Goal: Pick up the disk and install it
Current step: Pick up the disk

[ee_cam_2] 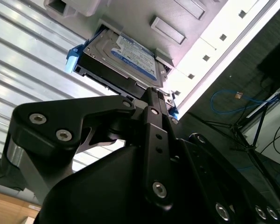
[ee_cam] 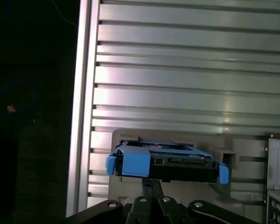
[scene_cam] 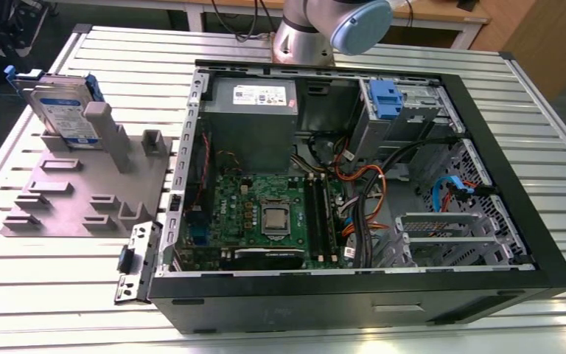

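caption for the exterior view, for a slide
Disk standing upright in a grey fixture, at the exterior view's left of the open computer case

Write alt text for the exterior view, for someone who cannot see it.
An open computer case lies on a slatted metal table, its motherboard exposed. At the exterior view's left, the disk stands upright in a grey fixture beside the case. Part of the robot arm shows beyond the case's far side.

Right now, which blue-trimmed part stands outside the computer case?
The disk, upright in the grey holder at the exterior view's left; the blue latch sits inside the case.
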Controlling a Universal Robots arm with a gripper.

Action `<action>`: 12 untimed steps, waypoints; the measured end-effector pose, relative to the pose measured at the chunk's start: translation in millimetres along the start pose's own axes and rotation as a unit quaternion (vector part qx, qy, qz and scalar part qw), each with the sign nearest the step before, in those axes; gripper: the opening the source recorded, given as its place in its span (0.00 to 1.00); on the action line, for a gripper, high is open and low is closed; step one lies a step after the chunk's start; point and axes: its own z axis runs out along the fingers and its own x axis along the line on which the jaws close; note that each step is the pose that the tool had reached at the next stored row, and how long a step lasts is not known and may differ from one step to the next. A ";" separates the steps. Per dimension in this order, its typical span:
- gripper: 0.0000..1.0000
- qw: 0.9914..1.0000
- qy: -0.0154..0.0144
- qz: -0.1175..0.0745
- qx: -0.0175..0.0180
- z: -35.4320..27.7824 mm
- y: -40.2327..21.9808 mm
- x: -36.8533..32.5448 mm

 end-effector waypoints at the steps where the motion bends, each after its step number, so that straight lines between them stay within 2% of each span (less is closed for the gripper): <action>1: 0.11 1.000 0.000 -0.002 0.000 0.0 0.0 0.0; 12: 0.11 1.000 0.001 -0.015 0.000 0.0 0.0 0.0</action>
